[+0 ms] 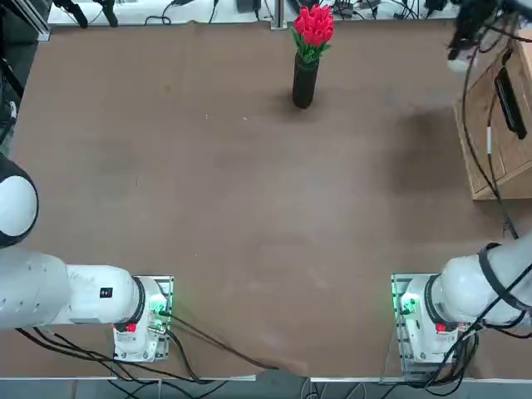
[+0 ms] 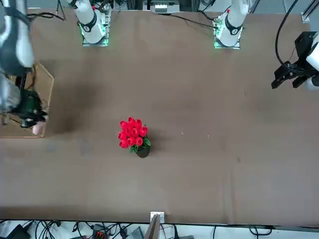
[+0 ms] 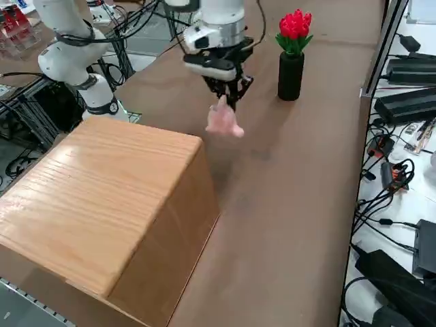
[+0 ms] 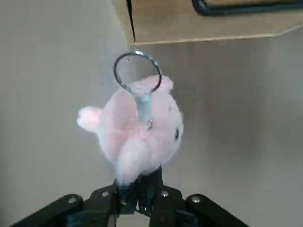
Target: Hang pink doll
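The pink doll (image 4: 137, 135) is a small pale pink plush with a metal key ring (image 4: 137, 71) on a short loop. My right gripper (image 4: 139, 191) is shut on its lower end and holds it in the air. In the right side view the doll (image 3: 223, 122) hangs under the gripper (image 3: 228, 95), just beyond the far upper corner of the wooden box (image 3: 102, 197). From the front, the gripper (image 2: 29, 115) and doll (image 2: 38, 129) sit at the box's table-side edge. A black hook (image 4: 246, 7) shows on the box face (image 4: 203, 23).
A black vase of red tulips (image 1: 306, 58) stands at the far middle of the brown table (image 1: 249, 208). The wooden box (image 1: 499, 125) occupies the table's right edge. Cables and equipment lie beyond the table's far edge.
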Robot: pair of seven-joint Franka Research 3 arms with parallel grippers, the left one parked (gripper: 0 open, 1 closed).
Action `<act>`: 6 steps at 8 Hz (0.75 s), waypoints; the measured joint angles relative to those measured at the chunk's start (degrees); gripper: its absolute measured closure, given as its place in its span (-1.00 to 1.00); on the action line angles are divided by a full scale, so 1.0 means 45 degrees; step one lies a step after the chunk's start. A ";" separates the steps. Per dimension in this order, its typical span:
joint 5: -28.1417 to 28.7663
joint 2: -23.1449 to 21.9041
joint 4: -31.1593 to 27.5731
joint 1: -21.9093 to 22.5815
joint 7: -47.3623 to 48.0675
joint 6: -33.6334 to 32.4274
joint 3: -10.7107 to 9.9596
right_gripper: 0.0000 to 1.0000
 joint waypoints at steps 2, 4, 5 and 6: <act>0.0853 -0.0007 -0.0002 -0.0992 -0.1585 -0.0019 0.0014 0.91; 0.1385 -0.0024 -0.0002 -0.1679 -0.2735 -0.0148 0.0017 0.91; 0.1597 -0.0050 -0.0002 -0.1899 -0.3121 -0.0213 0.0016 0.91; 0.1716 -0.0081 -0.0004 -0.1982 -0.3230 -0.0272 0.0021 0.91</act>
